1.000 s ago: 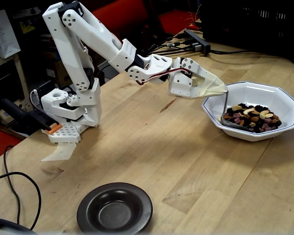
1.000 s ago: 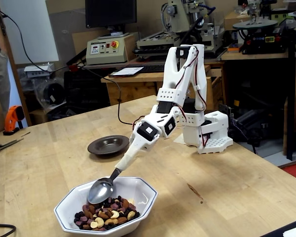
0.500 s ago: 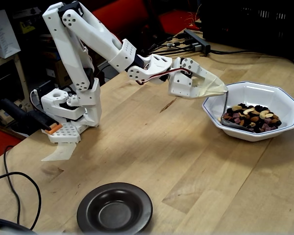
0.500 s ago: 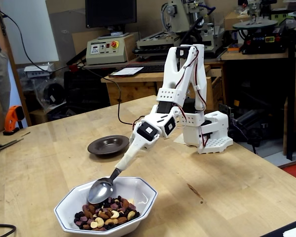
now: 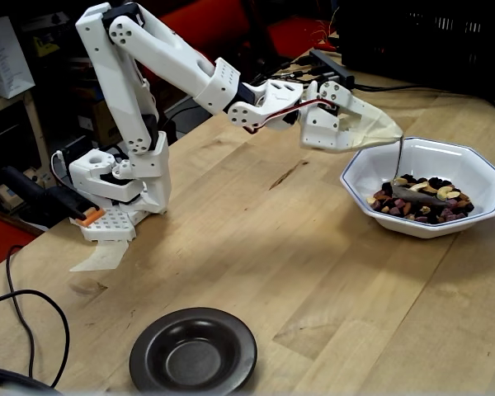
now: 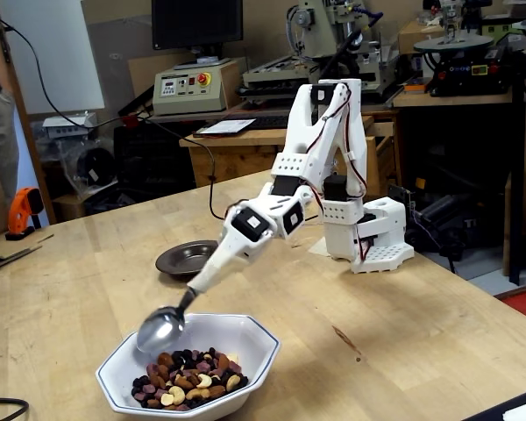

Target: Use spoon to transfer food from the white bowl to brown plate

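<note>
On the wooden table (image 5: 256,247) the white bowl (image 5: 470,169) sits far right, the brown plate (image 5: 193,351) near left in a fixed view. The gripper (image 6: 193,287) is clamped on the spoon (image 6: 160,328), over the food (image 6: 188,388).

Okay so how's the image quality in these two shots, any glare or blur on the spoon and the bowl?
In a fixed view the spoon is blurred by motion and mirrors the room light; the white bowl shows mild sheen. In the other fixed view the spoon is dim and hard to separate from the food; the brown plate carries soft glare.
</note>
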Controlling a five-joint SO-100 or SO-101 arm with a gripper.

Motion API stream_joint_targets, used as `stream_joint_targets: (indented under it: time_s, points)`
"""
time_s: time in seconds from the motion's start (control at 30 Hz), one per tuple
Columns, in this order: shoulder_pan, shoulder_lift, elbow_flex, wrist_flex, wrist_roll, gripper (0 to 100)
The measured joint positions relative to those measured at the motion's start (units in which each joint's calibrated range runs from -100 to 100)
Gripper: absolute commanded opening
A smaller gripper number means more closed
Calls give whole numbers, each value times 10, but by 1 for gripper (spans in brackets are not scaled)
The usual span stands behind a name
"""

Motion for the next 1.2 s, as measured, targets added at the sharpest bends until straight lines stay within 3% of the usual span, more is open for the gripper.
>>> stream_joint_targets:
  time_s: [0.53,1.2]
  points:
    - [-30,21,0,0,0,4]
    - [12,21,0,0,0,4]
